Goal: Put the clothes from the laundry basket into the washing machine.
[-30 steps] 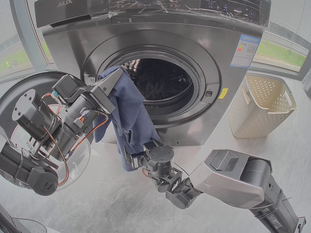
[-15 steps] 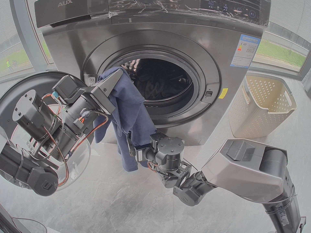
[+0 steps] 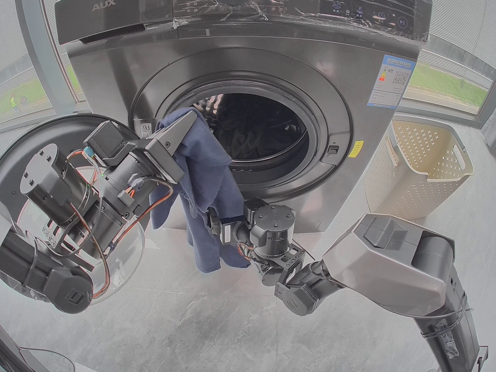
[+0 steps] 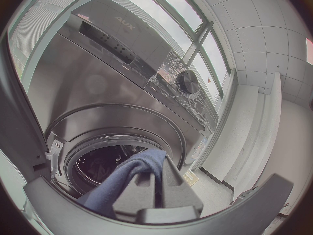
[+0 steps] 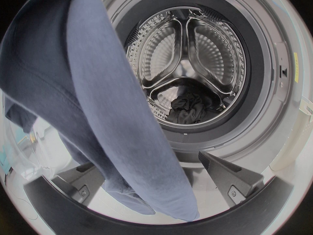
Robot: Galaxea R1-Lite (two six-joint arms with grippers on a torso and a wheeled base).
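While the limp blue cloth garment (image 3: 209, 182) hung at the grey front-loading washing machine's (image 3: 330, 78) open mouth, pinched at its top by the left gripper (image 3: 190, 117), the right gripper (image 3: 212, 222), jaws spread, apparently straddled its tail, judged light and floppy: gather there.

Pale grey marbled floor (image 3: 181, 326) below, tall window panes (image 3: 20, 78) behind on both sides, strip of green grass (image 3: 449, 86) outside, slanting grey window post (image 3: 39, 37) on the left, white square-panelled ceiling (image 4: 270, 26) overhead, plain white wall (image 4: 293, 141) beside the windows
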